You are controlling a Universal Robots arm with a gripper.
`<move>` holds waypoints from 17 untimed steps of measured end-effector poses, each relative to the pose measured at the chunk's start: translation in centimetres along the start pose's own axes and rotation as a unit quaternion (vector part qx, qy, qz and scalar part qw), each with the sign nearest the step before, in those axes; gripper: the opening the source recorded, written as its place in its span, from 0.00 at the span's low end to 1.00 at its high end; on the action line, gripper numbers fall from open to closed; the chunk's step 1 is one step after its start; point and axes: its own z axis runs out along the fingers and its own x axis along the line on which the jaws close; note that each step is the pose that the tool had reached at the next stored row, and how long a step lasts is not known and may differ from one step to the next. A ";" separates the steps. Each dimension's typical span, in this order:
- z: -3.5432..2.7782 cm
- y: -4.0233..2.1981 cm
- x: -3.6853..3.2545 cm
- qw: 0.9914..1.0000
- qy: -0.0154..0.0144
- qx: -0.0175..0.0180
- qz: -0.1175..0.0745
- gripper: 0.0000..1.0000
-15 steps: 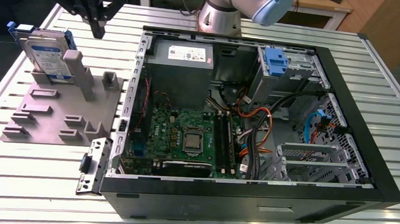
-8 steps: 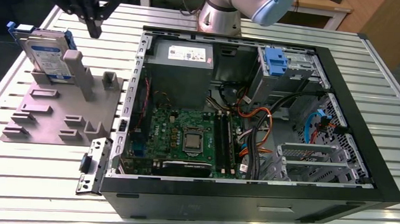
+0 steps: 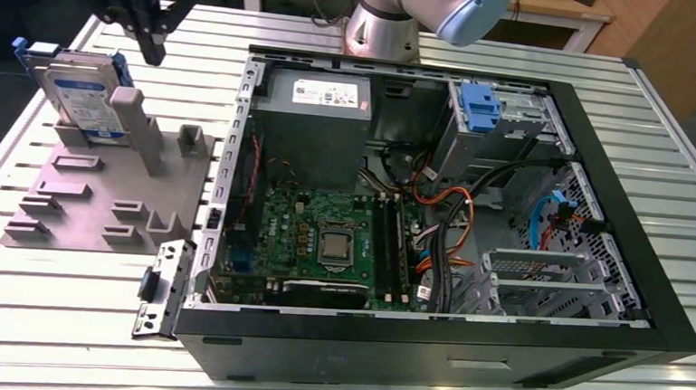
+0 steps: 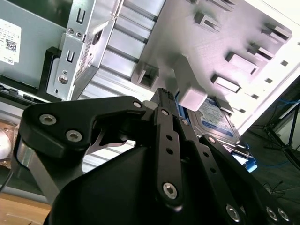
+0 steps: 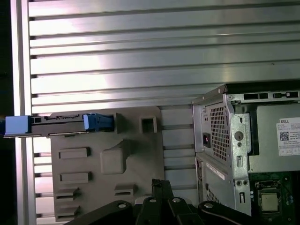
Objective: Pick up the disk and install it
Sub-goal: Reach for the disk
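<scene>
The disk (image 3: 82,88) stands upright on its edge in a slot of the grey fixture plate (image 3: 94,198), at the exterior view's left. It is silver with a white-and-blue label and a blue carrier frame. In the first wrist view the disk (image 5: 56,125) appears edge-on with blue ends, and in the second wrist view its label (image 4: 218,119) shows behind a grey post. My gripper (image 3: 153,54) hangs above the fixture, a little to the right of the disk and apart from it. Its fingers (image 5: 161,185) are shut together on nothing.
The open computer case (image 3: 636,222) lies on the slatted aluminium table (image 3: 667,115), right of the fixture. Inside it are a drive cage with a blue clip (image 3: 480,108), the grey power supply (image 3: 317,111), the motherboard (image 3: 321,239) and loose cables. Grey posts (image 3: 141,128) rise beside the disk.
</scene>
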 end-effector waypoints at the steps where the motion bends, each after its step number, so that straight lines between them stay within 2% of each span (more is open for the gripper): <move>1: 0.00 0.01 0.12 1.000 0.000 0.000 0.000 0.11; 12: 0.04 0.23 1.29 1.000 0.000 0.000 0.000 0.11; 17: 0.07 0.24 2.05 1.000 0.000 0.000 0.000 0.11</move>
